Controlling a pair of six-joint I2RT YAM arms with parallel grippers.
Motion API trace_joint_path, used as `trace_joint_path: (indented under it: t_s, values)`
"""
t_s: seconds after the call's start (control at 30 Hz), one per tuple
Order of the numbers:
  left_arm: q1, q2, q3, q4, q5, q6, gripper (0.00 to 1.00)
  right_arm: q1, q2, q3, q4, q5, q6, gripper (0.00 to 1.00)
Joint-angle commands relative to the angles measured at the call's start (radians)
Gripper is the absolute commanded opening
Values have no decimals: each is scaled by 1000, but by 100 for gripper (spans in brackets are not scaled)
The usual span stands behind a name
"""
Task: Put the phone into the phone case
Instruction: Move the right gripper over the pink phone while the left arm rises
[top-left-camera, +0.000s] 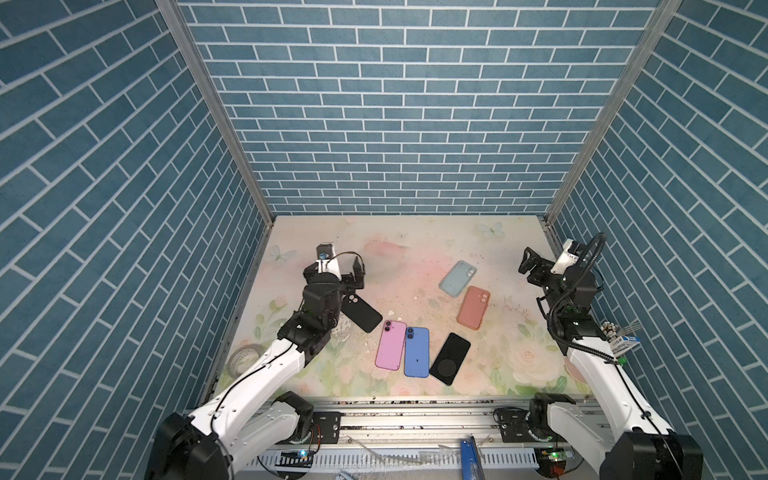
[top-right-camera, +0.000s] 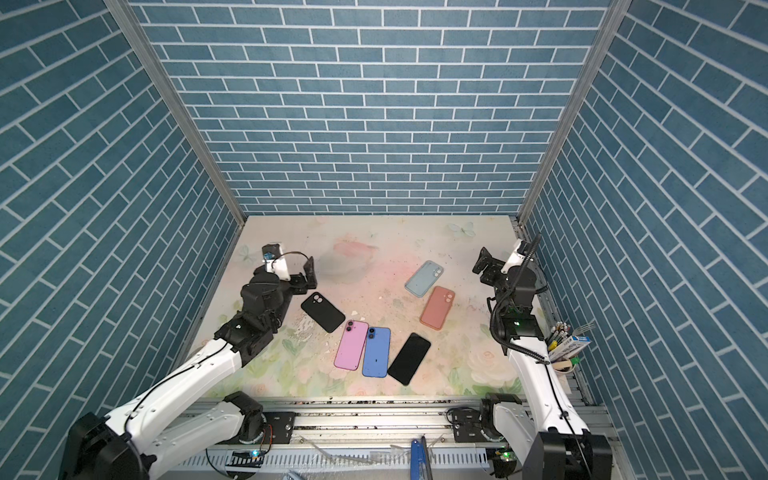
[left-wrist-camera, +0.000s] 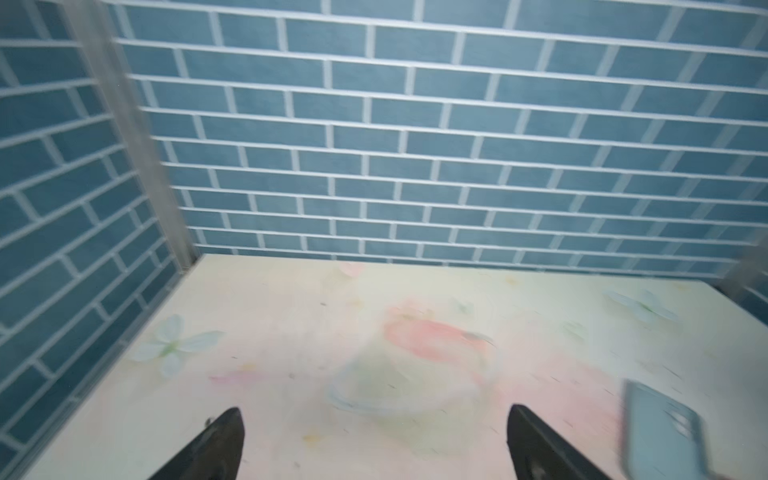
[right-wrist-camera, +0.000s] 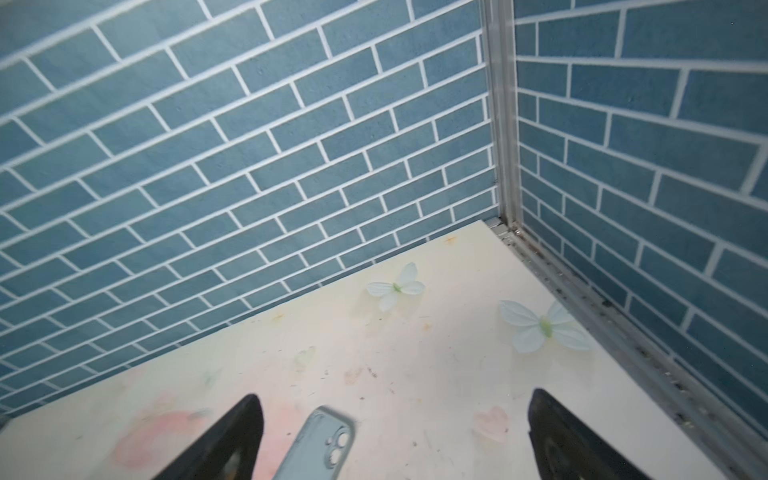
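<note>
Pink phone and blue phone lie flat, side by side, front-centre on the table, black phone just beside; likely stiff, slick, thin, so pinch across long edges; left gripper and right gripper gape empty, black case nearest.

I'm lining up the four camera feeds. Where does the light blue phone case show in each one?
Both top views: the light blue case lies right of centre, just beyond the orange case.
Left wrist: the case, blurred, sits outside the left gripper's fingers, cut by the frame edge.
Right wrist: the case shows between the right gripper's fingers, cut by the frame edge.
Shared landmark: the printed pink blotch, seen in all four.
</note>
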Motion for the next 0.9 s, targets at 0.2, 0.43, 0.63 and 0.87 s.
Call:
trace_joint_path:
  t_s: [0.2, 0.43, 0.63, 0.87]
  values:
    - [-187, -268, -235, -305, -73, -285, 100, 481, 163, 98, -495, -40, 98, 99]
    - [-183, -684, -407, -379, -179, -368, 100, 845, 511, 312, -626, -13, 115, 94]
    - [-169, -893, -449, -528, -228, -440, 100, 922, 696, 459, -685, -51, 171, 94]
    - [-155, -885, -451, -542, -252, -473, 99, 1020, 815, 646, -794, 27, 413, 97]
